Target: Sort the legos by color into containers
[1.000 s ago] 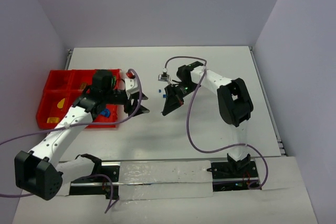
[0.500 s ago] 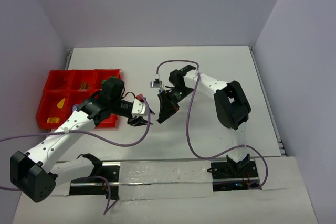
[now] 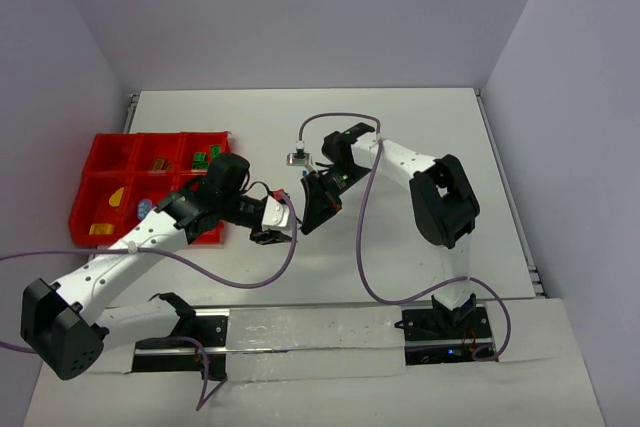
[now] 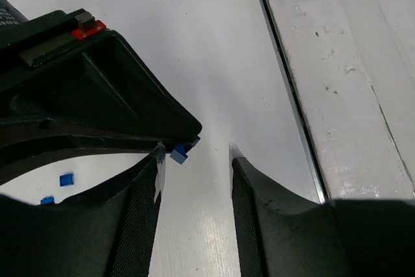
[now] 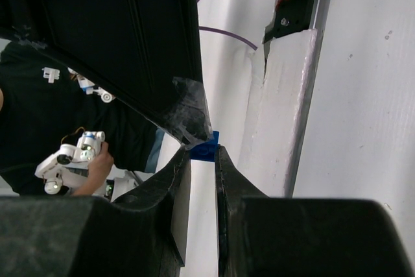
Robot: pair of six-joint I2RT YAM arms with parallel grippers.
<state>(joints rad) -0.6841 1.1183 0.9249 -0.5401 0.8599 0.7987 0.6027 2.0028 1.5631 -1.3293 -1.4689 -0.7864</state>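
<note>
White table [image 3: 420, 127]: right tool [image 5: 202, 157] pinches a blue lego [image 5: 206, 145]; left tool [image 4: 196, 154] gapes open beside it.

The left arm [image 3: 170, 215] hides the containers' [image 3: 108, 155] near-right corner.

— What's my right wrist feed giving me?
— My right gripper [image 5: 202, 155] pinching a tiny blue lego [image 5: 207, 145] at its tips, with a taped black finger [image 5: 189, 116] just above it.

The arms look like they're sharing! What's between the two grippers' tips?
A tiny blue lego, pinched in the shut tip of the right gripper, just beside the open left gripper. The right wrist view shows it best.
</note>
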